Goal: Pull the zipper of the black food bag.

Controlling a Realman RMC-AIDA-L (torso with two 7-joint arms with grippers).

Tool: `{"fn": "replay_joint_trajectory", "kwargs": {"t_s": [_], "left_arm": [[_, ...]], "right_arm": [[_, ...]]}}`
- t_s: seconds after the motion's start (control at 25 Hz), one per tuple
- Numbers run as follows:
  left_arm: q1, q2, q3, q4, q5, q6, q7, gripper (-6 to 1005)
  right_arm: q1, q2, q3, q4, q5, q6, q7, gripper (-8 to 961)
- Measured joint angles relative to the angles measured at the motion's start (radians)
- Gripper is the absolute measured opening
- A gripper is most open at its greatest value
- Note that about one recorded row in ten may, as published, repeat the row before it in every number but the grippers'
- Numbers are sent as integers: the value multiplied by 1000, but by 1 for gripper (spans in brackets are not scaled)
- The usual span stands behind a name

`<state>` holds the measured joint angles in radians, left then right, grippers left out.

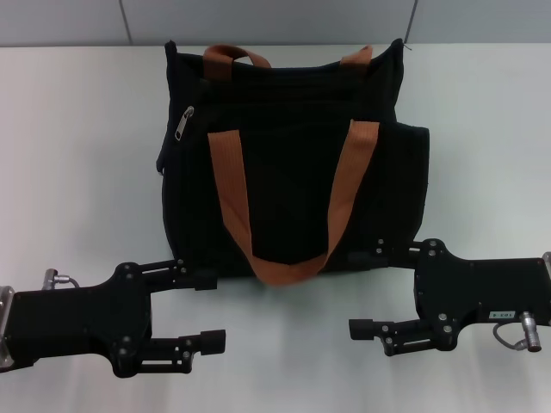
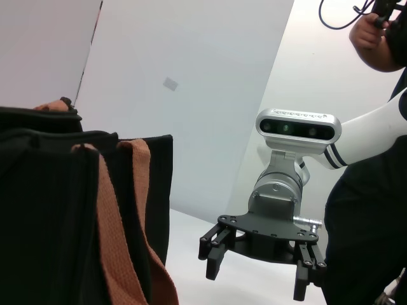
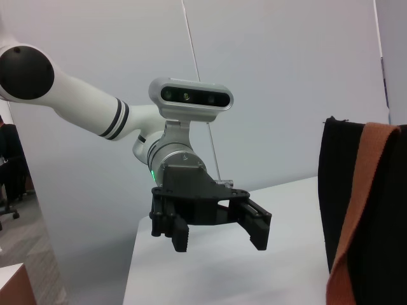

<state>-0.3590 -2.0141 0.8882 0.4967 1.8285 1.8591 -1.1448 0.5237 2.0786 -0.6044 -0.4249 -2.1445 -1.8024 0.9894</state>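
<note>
This looks like a robotics lab. A bare white table stands against plain grey partition panels. At 1 o'clock in the left wrist view, a person holds cabling.

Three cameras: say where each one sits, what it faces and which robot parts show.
Head view: above, looking down at the black food bag, zipper, left gripper, right gripper.
Left wrist view: faces across to the open right gripper past the bag.
Right wrist view: faces the open left gripper.
All share the bag.
</note>
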Motion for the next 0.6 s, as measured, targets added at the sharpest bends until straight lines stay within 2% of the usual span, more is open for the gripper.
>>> {"fn": "replay_joint_trajectory", "kwargs": {"t_s": [0.6], "left_arm": [[0, 0, 0, 3, 2, 0, 2, 773]], "right_arm": [[6, 1, 0, 0, 0, 0, 0, 818]]}}
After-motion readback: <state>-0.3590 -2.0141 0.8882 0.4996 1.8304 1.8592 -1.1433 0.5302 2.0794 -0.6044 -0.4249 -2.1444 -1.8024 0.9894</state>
